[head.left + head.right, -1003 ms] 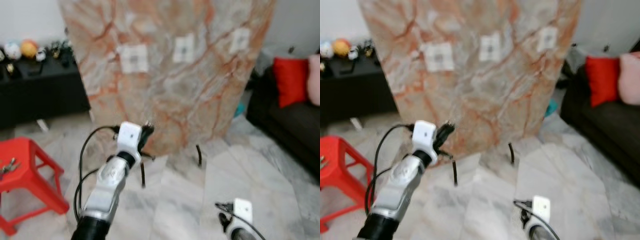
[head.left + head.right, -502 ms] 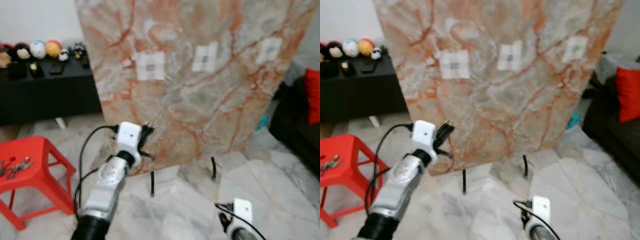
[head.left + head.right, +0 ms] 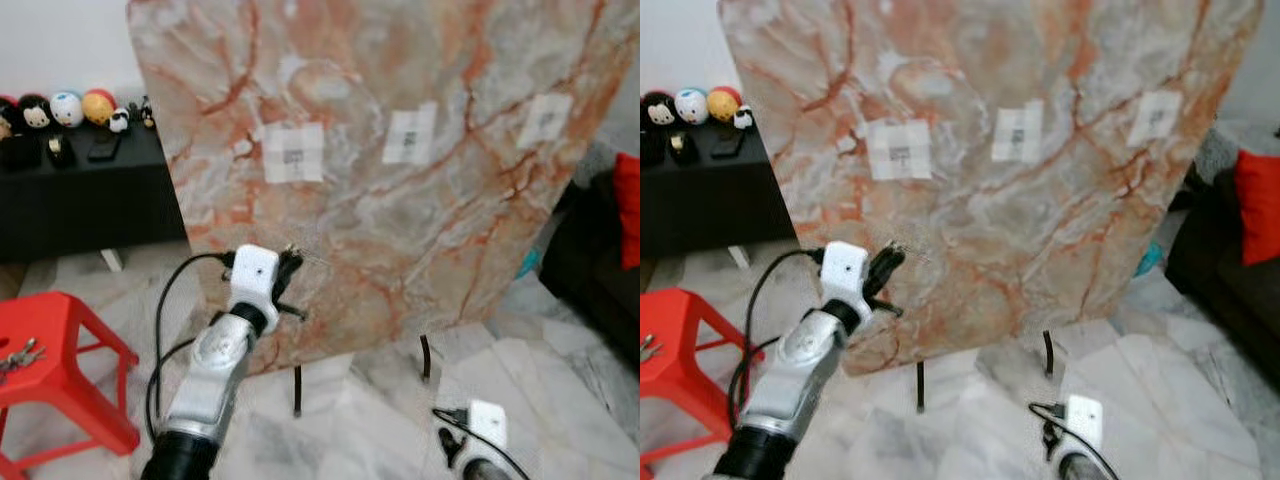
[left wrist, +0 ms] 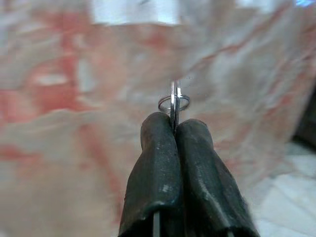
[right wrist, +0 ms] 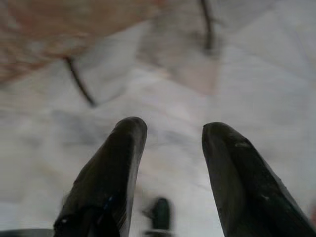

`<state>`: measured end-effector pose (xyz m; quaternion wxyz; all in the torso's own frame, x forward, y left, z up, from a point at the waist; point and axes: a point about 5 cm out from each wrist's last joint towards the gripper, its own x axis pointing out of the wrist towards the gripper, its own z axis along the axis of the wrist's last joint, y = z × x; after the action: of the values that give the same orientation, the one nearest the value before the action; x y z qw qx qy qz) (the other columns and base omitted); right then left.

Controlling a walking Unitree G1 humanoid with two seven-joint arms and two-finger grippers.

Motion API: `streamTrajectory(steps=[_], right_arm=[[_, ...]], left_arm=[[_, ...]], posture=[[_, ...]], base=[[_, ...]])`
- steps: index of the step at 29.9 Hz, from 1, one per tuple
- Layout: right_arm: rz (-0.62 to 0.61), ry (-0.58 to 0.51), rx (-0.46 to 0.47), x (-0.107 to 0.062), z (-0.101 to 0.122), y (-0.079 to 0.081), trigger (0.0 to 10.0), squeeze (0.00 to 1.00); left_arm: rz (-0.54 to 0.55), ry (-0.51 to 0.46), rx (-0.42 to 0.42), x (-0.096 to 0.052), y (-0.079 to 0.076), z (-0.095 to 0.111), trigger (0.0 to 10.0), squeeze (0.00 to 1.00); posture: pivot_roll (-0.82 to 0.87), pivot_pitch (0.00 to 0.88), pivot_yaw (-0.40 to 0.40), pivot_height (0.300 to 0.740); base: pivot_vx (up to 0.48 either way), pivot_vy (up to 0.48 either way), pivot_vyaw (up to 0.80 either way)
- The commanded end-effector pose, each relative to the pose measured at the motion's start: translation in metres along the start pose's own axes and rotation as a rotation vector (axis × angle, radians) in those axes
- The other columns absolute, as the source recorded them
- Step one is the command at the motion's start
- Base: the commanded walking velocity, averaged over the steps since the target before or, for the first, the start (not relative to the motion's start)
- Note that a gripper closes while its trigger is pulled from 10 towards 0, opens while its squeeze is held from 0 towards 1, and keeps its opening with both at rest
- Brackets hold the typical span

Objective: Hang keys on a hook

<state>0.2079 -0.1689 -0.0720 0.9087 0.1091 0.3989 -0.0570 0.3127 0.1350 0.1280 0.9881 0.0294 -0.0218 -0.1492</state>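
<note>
Since the earlier frames the camera has swung left and the slab (image 3: 390,170) now fills more of the head views, the sofa (image 3: 600,265) sliding toward the right edge; the left arm keeps its raised pose before the slab. Left end effector (image 3: 290,268) raised in front of the slab's lower left part, fingers pressed together on a key ring (image 4: 174,102); in the left wrist view the thin metal ring stands out just past the closed fingertips (image 4: 160,148), with the slab blurred behind it; contact between ring and slab cannot be told. Slab is marble-patterned in orange and grey, leaning upright on thin black legs (image 3: 297,390); three pale square patches on its face, left (image 3: 293,152), middle (image 3: 410,135), right (image 3: 543,118); hooks on them too blurred to confirm. Right end effector (image 5: 170,143) low at the robot's right side, fingers spread wide and holding nothing, over the pale marble floor (image 5: 247,74); its white wrist block (image 3: 487,423) shows at the bottom of the head view. Red stool (image 3: 55,370) at the left, with more keys (image 3: 20,353) lying on its seat; black cabinet (image 3: 80,195) behind it, a row of small round figures (image 3: 60,108) on top; red cushion (image 3: 630,205) on the sofa.
</note>
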Motion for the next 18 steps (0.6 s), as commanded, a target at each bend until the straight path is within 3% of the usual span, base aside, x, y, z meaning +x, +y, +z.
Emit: streamTrajectory(steps=[1, 11, 18], right_arm=[[-0.044, 0.009, 0.0, -0.0022, -0.0011, -0.0164, 10.0, 0.0], [-0.046, 0.005, 0.0, -0.0016, 0.0002, -0.0145, 10.0, 0.0], [-0.043, 0.003, 0.0, -0.0016, 0.0002, -0.0141, 10.0, 0.0]], left_arm=[[-0.043, -0.034, -0.005, 0.0047, -0.0131, 0.0073, 10.0, 0.0], [-0.069, -0.033, -0.007, 0.0037, -0.0157, 0.007, 10.0, 0.0], [-0.09, -0.044, -0.013, 0.0027, -0.0183, 0.0085, 10.0, 0.0]], posture=[[0.08, 0.0, -0.079, 0.74], [0.08, 0.0, -0.078, 0.74], [0.08, 0.0, -0.077, 0.74]], base=[[0.292, 0.0, 0.0], [0.284, 0.0, 0.0], [0.0, 0.0, 0.0]])
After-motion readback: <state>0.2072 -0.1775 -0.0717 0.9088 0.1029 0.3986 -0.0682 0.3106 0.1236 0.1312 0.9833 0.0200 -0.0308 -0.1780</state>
